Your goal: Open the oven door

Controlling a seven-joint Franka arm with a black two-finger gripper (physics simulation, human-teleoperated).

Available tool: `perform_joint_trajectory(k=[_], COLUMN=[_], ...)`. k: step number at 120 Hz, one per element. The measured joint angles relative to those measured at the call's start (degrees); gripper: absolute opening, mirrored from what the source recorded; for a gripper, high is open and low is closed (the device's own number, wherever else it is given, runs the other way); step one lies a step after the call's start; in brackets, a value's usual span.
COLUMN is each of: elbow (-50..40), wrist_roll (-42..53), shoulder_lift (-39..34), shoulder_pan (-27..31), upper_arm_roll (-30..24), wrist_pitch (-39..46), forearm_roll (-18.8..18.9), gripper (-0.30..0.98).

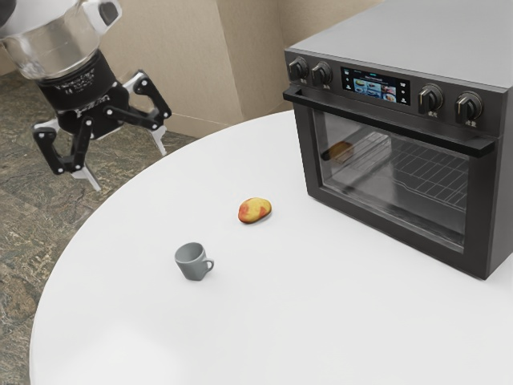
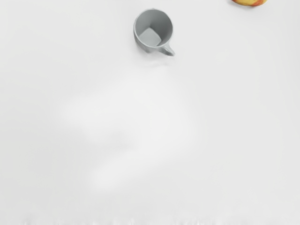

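Through my remote cameras, the largest thing was a white table (image 1: 321, 321) with a broad, curved edge. On it, at the exterior view's right, sat a dark oven (image 1: 393, 28) with a grey top. Its door (image 1: 393, 180), the part I had to open, stood upright and closed against the oven's front; wire racks (image 1: 429, 172) were visible through the glass. My black two-finger gripper (image 1: 131, 170) hung at the exterior view's upper left, well apart from the door. It was open — the two fingers spread wide, tips angled downward, with nothing held between them. Across the top of the oven door ran a long black handle (image 1: 385, 121), and above that was a lit display (image 1: 375, 86). A grey mug (image 1: 192, 262) stood upright on the table, nearer my gripper than the oven was, and my wrist view looked down into it. Between the mug and the oven, touching neither, lay a yellow fruit with red patches (image 1: 255, 210) — it appeared cut off at the wrist view's edge. Smallest were four dark knobs, two on each side of the display
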Motion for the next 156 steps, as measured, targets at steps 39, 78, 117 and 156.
perform_joint_trajectory(k=[39,78,117,156], elbow=[5.94,13.5,17.25,20.18], wrist_roll=[-30.6,-46.04,-48.88,-46.24], shoulder_lift=[11.74,21.74,30.28,36.28], shoulder_pan=[-1.05,-4.42,7.54,8.53], upper_arm_roll=[-15.52,-17.72,-20.1,-20.45], wrist_pitch=[12.17,26.73,34.9,41.24], forearm_roll=[1.24,3.59,6.95,12.19], gripper=[0.69,0.69,0.69,0.69])
